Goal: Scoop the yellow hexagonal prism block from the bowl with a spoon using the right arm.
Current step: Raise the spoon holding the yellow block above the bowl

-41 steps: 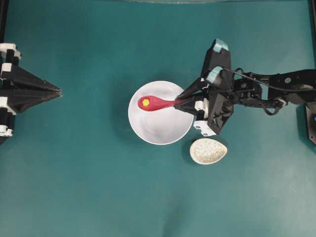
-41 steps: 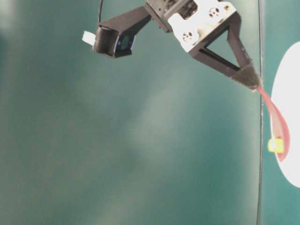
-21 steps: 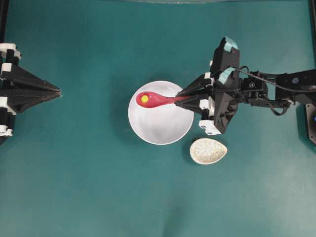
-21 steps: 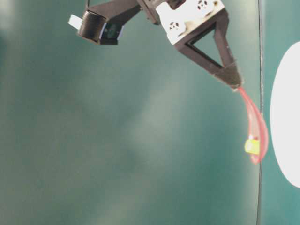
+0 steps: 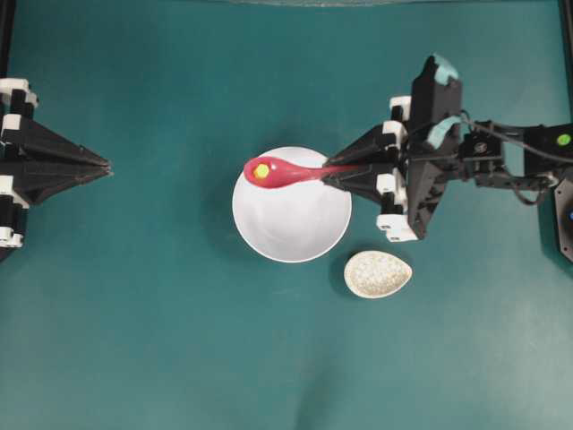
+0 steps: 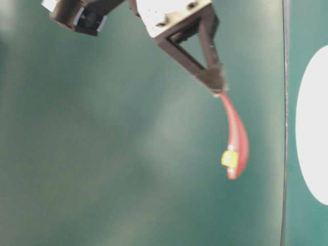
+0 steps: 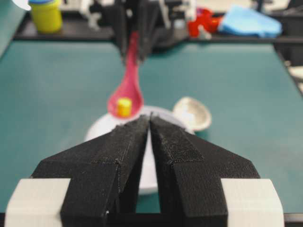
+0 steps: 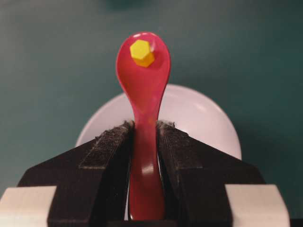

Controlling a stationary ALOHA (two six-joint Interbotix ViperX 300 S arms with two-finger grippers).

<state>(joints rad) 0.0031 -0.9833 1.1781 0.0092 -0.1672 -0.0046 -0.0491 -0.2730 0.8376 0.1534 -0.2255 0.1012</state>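
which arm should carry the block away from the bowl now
Right. Its pincer is shut on the spoon, with the yellow block sitting in the head above the bowl. The left pincer sits shut and empty, far off.

Small speckled beige oval dish (image 5: 378, 274) lying on teal tabletop (image 5: 179, 340). Beyond the far edge (blurred): yellow blue-lidded jar (image 7: 46, 13), something red (image 7: 204, 20), crumpled blue cloth (image 7: 248, 21).

right gripper (image 8: 144, 137) clamped, left gripper (image 7: 150, 124) seemingly closed
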